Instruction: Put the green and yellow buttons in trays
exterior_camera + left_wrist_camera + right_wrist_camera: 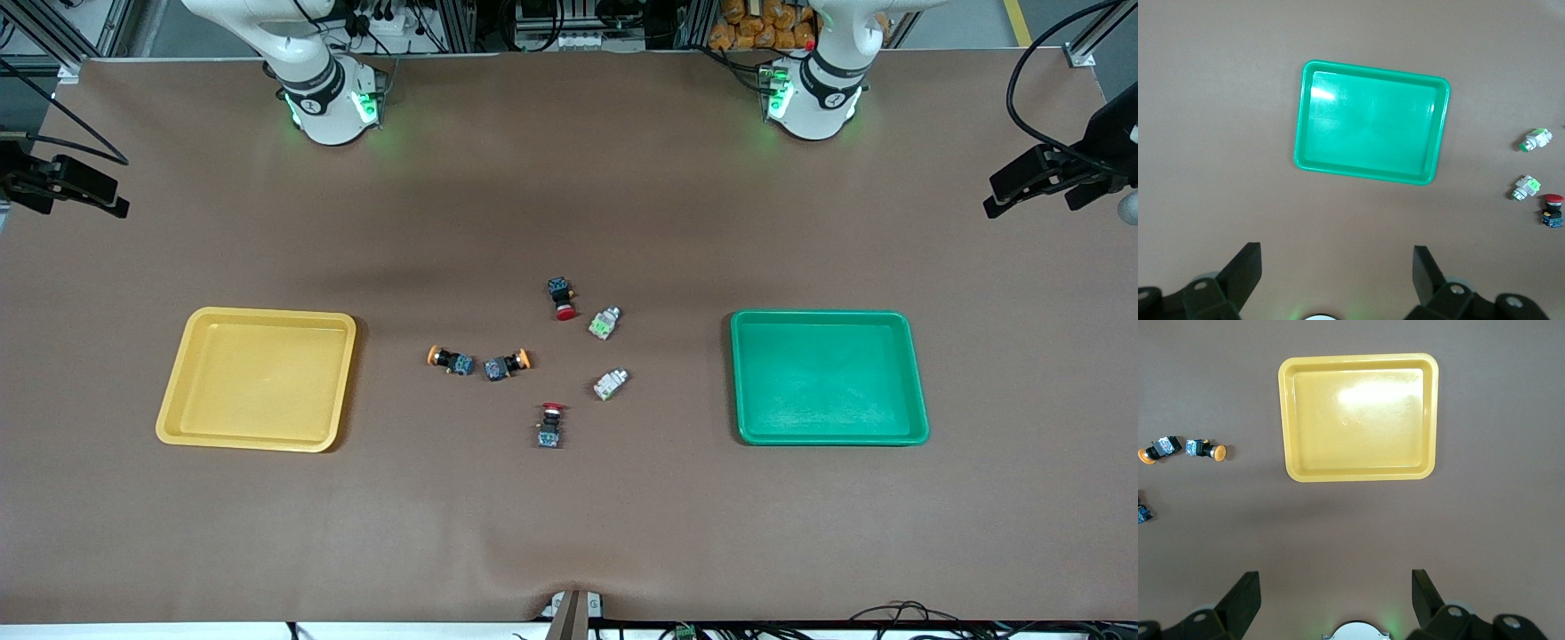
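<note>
- Brown paper covers the bench (569, 533), and every switch lies in a loose cluster at its middle, between the two trays.
- Nearest the front camera's edge is a red-capped switch (550, 425), cap pointing away from that edge.
- Next come the lower green-faced button (610, 384) and, toward the right arm's end, the two orange-yellow-capped buttons (449, 359) (507, 364), lying body to body with their caps pointing apart.
- The yellow tray (178, 391) sits toward the right arm's end of the bench, holding nothing; the green tray (916, 382) sits toward the left arm's end, likewise bare.
- Farther on lies the second green-faced button (604, 324), and just beside it the other red-capped switch (562, 298).
- The left gripper (1337, 273) hangs high above the bare bench by the green tray, its fingers (1245, 270) spread wide and gripping nothing.
- The right gripper (1336, 595) hangs likewise above the bench by the yellow tray, fingers (1243, 595) wide apart and clasping nothing.
- Both arms wait stretched out sideways from their bases at the far edge.
</note>
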### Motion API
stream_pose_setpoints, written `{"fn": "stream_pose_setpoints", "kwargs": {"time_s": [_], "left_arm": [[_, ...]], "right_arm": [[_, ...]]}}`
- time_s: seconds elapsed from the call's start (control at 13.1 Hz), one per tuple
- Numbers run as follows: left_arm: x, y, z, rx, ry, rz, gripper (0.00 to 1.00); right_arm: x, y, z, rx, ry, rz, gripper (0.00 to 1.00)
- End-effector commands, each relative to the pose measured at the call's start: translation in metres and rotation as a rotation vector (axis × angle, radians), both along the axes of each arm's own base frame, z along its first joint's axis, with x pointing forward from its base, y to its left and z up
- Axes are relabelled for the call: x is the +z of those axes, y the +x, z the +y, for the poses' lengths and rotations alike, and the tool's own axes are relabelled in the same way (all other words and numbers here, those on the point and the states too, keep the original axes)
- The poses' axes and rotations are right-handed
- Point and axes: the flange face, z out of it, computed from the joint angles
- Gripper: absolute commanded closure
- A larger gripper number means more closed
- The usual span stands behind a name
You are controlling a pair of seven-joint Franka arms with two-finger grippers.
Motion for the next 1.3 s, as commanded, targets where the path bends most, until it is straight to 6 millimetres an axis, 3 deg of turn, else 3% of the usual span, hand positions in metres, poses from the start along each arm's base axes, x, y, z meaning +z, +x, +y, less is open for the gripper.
{"fn": "stream_pose_setpoints", "kwargs": {"time_s": [0.0, 1.0, 1.23], "left_arm": [[0.005, 0.001, 0.001, -0.008, -0.002, 0.005, 0.0], [-0.015, 0.014, -0.002, 0.001, 0.011, 0.033, 0.0], [-0.03, 0.022, -0.016, -0.015, 0.001, 0.061, 0.0]], "right_arm": [[0.002, 0.005, 0.0, -0.007, 0.001, -0.002, 0.0], [-0.015, 0.017, 0.012, 0.005, 0.001, 0.03, 0.0], [-0.022, 0.021, 0.033, 0.044, -0.002, 0.043, 0.0]]}}
